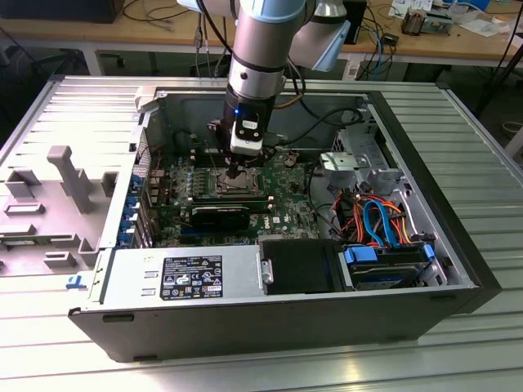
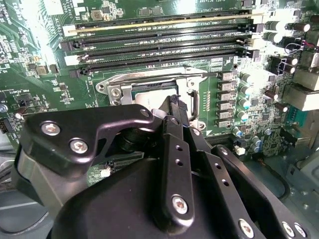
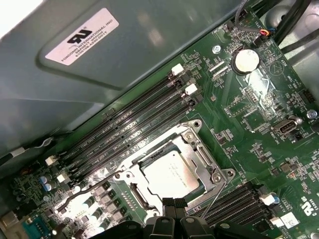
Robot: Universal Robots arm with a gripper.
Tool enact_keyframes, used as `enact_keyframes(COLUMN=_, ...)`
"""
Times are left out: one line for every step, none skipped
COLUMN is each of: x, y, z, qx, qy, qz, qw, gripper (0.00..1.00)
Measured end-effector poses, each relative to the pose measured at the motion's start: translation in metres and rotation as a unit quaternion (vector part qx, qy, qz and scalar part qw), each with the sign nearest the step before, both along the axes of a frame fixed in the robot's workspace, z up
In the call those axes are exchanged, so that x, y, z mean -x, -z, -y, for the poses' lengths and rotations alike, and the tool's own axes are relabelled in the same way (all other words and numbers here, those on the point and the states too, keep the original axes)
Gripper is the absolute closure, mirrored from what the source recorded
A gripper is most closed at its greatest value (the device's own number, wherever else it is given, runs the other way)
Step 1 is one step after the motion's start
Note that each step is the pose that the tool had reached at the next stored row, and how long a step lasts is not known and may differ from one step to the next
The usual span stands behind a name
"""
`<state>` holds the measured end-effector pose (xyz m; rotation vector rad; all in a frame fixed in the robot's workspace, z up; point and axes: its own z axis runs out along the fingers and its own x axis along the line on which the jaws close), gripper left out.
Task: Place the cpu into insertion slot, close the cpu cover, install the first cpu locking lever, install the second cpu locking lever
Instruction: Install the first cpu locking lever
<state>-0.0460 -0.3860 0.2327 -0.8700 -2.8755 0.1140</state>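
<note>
the robot's gripper (image 1: 235,173) hangs low inside the open computer case (image 1: 458,269), right over the insertion slot (image 3: 172,172) on the green board (image 3: 259,109). its black fingers (image 3: 174,205) are pressed together, with nothing between them. the cpu (image 3: 171,174) lies flat in the slot, and the cpu cover (image 3: 199,149) is down around it. the long memory slots (image 3: 129,129) run beside the slot.
</note>
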Motion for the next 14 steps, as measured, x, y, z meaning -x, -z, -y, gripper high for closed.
enact_keyframes(x=0.0, y=0.0, z=0.0, qx=0.0, qy=-0.001, qz=0.0, qw=1.0, gripper=0.89)
enact_keyframes(x=0.0, y=0.0, z=0.0, qx=0.0, qy=-0.002, qz=0.0, qw=1.0, gripper=0.89)
enact_keyframes(x=0.0, y=0.0, z=0.0, qx=-0.0001, qy=-0.004, qz=0.0, qw=1.0, gripper=0.89)
enact_keyframes(x=0.0, y=0.0, z=0.0, qx=0.0, qy=-0.005, qz=0.0, qw=1.0, gripper=0.89)
enact_keyframes(x=0.0, y=0.0, z=0.0, qx=-0.0001, qy=-0.007, qz=0.0, qw=1.0, gripper=0.89)
enact_keyframes(x=0.0, y=0.0, z=0.0, qx=-0.0001, qy=-0.009, qz=0.0, qw=1.0, gripper=0.89)
enact_keyframes(x=0.0, y=0.0, z=0.0, qx=-0.0001, qy=-0.011, qz=0.0, qw=0.9999, gripper=0.89)
enact_keyframes(x=0.0, y=0.0, z=0.0, qx=-0.0001, qy=-0.013, qz=0.0, qw=0.9999, gripper=0.89)
enact_keyframes(x=0.0, y=0.0, z=0.0, qx=-0.0001, qy=-0.014, qz=0.0, qw=0.9999, gripper=0.89)
enact_keyframes(x=0.0, y=0.0, z=0.0, qx=-0.0001, qy=-0.015, qz=0.0, qw=0.9999, gripper=0.89)
enact_keyframes(x=0.0, y=0.0, z=0.0, qx=-0.0001, qy=-0.017, qz=0.0, qw=0.9999, gripper=0.89)
enact_keyframes(x=0.0, y=0.0, z=0.0, qx=-0.0001, qy=-0.019, qz=0.0, qw=0.9998, gripper=0.89)
enact_keyframes(x=0.0, y=0.0, z=0.0, qx=-0.0001, qy=-0.021, qz=0.0, qw=0.9998, gripper=0.89)
enact_keyframes(x=0.0, y=0.0, z=0.0, qx=-0.0001, qy=-0.022, qz=0.0, qw=0.9998, gripper=0.89)
